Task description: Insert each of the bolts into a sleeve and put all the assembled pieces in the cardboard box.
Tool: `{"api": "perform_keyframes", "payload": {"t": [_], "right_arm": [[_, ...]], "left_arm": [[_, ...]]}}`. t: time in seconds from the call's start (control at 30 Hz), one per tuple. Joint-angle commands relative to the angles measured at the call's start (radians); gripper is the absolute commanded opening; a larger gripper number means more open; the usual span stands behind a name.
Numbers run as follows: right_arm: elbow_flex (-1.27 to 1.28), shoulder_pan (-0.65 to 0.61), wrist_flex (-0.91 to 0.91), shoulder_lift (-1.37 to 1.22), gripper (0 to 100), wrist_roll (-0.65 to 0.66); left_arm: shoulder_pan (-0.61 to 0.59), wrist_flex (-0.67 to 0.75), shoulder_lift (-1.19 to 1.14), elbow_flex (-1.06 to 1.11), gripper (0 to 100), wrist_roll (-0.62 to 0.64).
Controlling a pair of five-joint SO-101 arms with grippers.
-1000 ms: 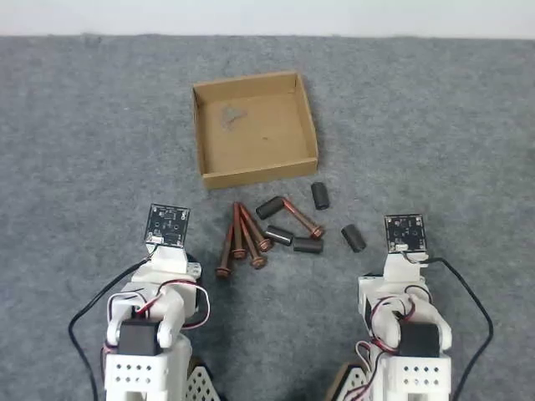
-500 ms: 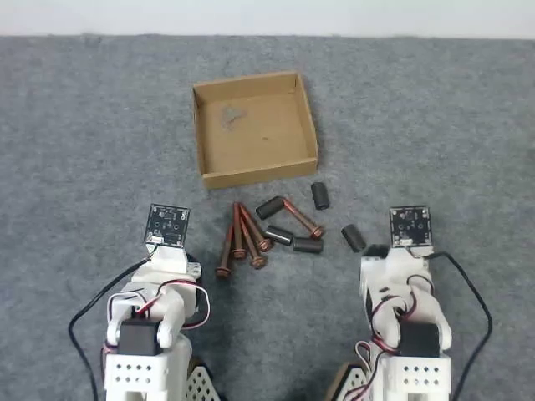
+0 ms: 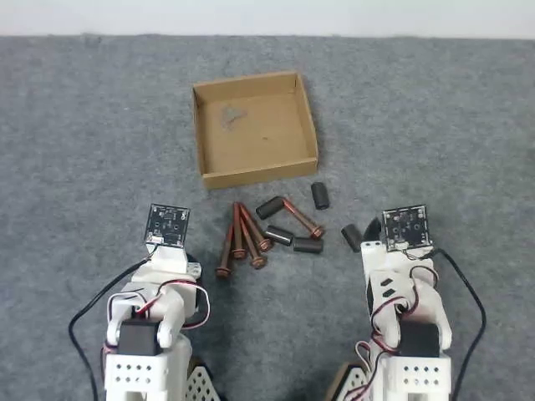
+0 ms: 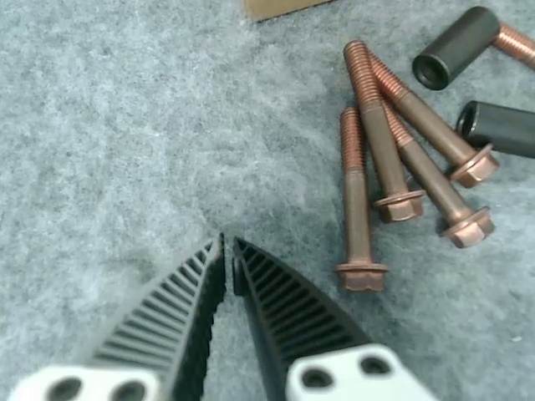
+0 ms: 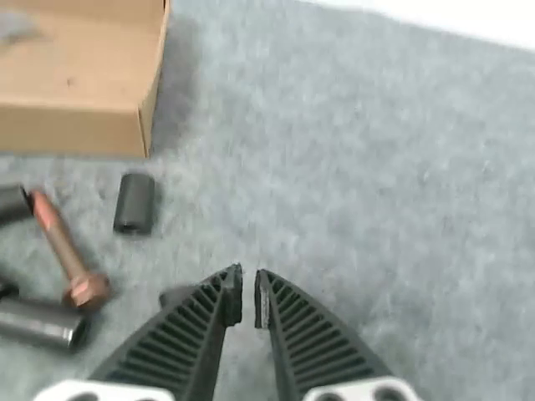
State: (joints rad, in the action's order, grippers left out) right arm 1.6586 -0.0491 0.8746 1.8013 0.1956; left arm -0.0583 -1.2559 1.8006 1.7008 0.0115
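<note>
copper bolts, loose (image 4: 378,134): four, fanned together on the grey carpet (image 3: 100,125), off to the right of the left pincer (image 4: 227,251), in the ground between the two pincers; none wears a sleeve.
fifth bolt (image 3: 301,219): just beyond the fan, farther out from both pincers; its thread end meets a black sleeve (image 3: 269,207); cannot tell if it is seated inside.
nearest sleeve (image 3: 352,238): black, lying loose, just beside the tip of the right pincer (image 5: 248,294), on its left flank and outside the jaws.
other sleeves (image 3: 320,195): three, loose; one ahead of the right pincer toward the box, two lying left of the nearest sleeve, by the fifth bolt's head.
cardboard box (image 3: 261,173): well beyond both pincers; no assembled piece inside.
change: over the last second the right arm has come forward, and its pincer tip is now alongside the nearest sleeve, no longer short of it; the left arm, bolts, sleeves and box have not shifted.
meaning: judged an opening reach for a first sleeve; nothing is delivered, so nearly all the pairing and boxing lies ahead.
right pincer: all but clenched, a sliver of gap at the tips, grasping nothing; it would likely need to spread and shift left before it can take the sleeve.
left pincer: clenched, tips nearly meeting, nothing between them, over bare carpet, apart from the nearest bolt.
</note>
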Motion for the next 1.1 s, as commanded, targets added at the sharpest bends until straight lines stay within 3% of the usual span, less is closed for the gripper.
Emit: {"api": "perform_keyframes", "payload": {"t": [0.0, 0.2, 0.73, 0.93, 1.07], "right_arm": [[-0.089, -0.033, 0.076, 0.007, 0.6, 0.023], [-0.11, -0.03, 0.087, -0.059, 0.6, 0.08], [-0.591, -0.05, 0.091, -0.924, 0.7, 0.095], [-0.663, -0.147, 0.082, -1.156, 11.3, 0.158], [-0.698, -0.163, 0.041, -1.26, 10.2, 0.161]], "left_arm": [[-0.006, -0.005, 0.017, -0.015, 2, -0.003], [-0.006, -0.005, 0.017, -0.015, 2, -0.003], [-0.006, -0.005, 0.017, -0.015, 2, -0.003], [-0.006, -0.005, 0.017, -0.015, 2, -0.003], [-0.006, -0.005, 0.017, -0.015, 2, -0.003]]}}
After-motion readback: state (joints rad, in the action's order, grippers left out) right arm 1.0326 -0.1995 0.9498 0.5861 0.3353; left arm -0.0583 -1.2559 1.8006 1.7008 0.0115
